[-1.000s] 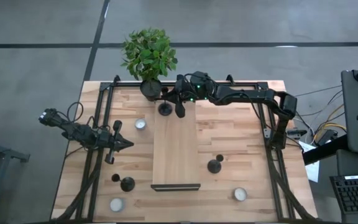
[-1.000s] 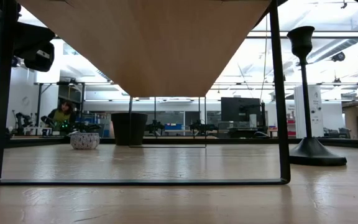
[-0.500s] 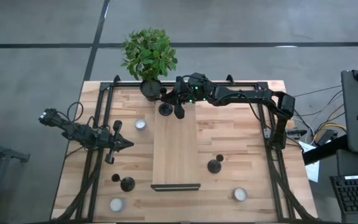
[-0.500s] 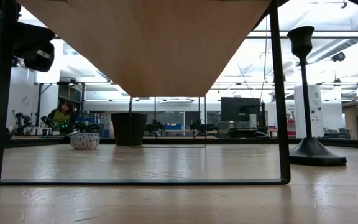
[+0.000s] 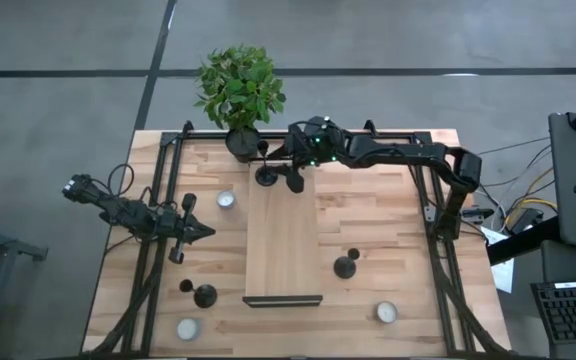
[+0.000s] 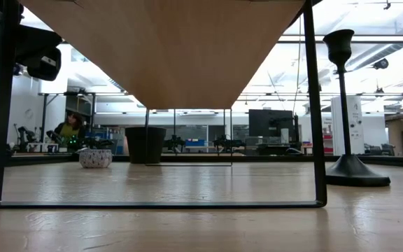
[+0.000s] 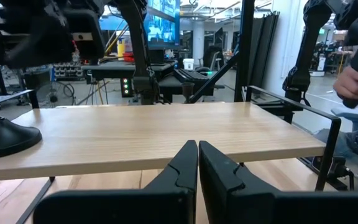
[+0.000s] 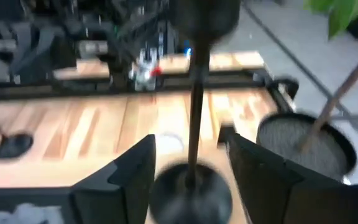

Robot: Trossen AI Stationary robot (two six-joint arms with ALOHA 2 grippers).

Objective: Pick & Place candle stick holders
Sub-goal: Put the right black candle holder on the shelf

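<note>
Three black candle stick holders show. One (image 5: 265, 175) stands upright on its disc base at the far left corner of the raised wooden board (image 5: 283, 240). My right gripper (image 5: 280, 168) is open around it: in the right wrist view its stem (image 8: 194, 106) rises between the spread fingers (image 8: 132, 180) without touching them. A second holder (image 5: 345, 266) stands on the table right of the board, a third (image 5: 204, 295) left of it near the front. My left gripper (image 5: 196, 232) waits shut, left of the board.
A potted plant (image 5: 241, 143) stands just beyond the board's far left corner, close to my right gripper. White tealights lie at the left (image 5: 226, 200), front left (image 5: 187, 328) and front right (image 5: 385, 313). Black frame rails (image 5: 158, 250) run along both table sides.
My right gripper has opened and let go of the holder's stem. The holder stays upright on the far left corner of the board. The gripper's wrist has turned a little over it.
</note>
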